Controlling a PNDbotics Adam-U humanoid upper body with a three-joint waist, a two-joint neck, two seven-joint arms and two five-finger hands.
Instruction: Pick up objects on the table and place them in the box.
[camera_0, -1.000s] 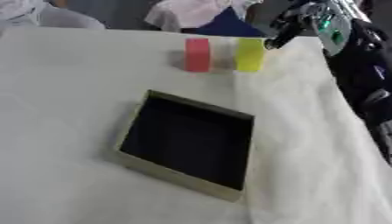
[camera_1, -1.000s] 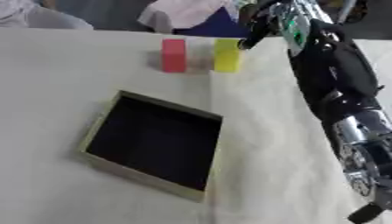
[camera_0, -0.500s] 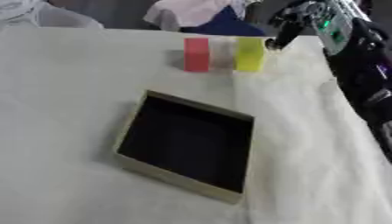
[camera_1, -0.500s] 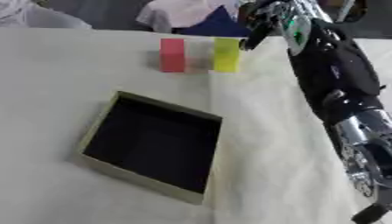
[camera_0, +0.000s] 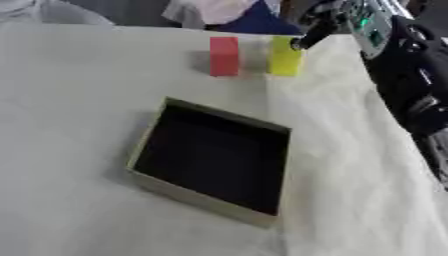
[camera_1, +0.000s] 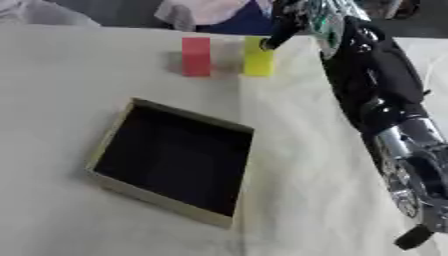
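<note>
White cloth (camera_0: 79, 125) covers the whole table, wrinkled in places and running up to a far edge where pale and dark blue fabric shows. Left of centre, toward the near side, sits the box (camera_0: 137, 155), a shallow square tray with tan walls and a dark inside, turned at an angle to the table edge, with nothing visible inside it. Beyond it, near the far edge, the red block (camera_0: 224, 56) stands upright, and just beside it to the right, with a narrow gap between them, stands the yellow block (camera_0: 284, 57), also upright. Both blocks are well apart from the box. Above the yellow block's upper right corner hangs the right hand (camera_1: 293, 20), reaching in from the upper right on a long black arm (camera_1: 376, 75) with silver joints nearer the camera. One dark finger (camera_0: 311, 36) points down at the top of the yellow block and seems to touch or nearly touch it; whether the other fingers are curled or relaxed cannot be told, and nothing is visibly grasped. No left hand shows.
</note>
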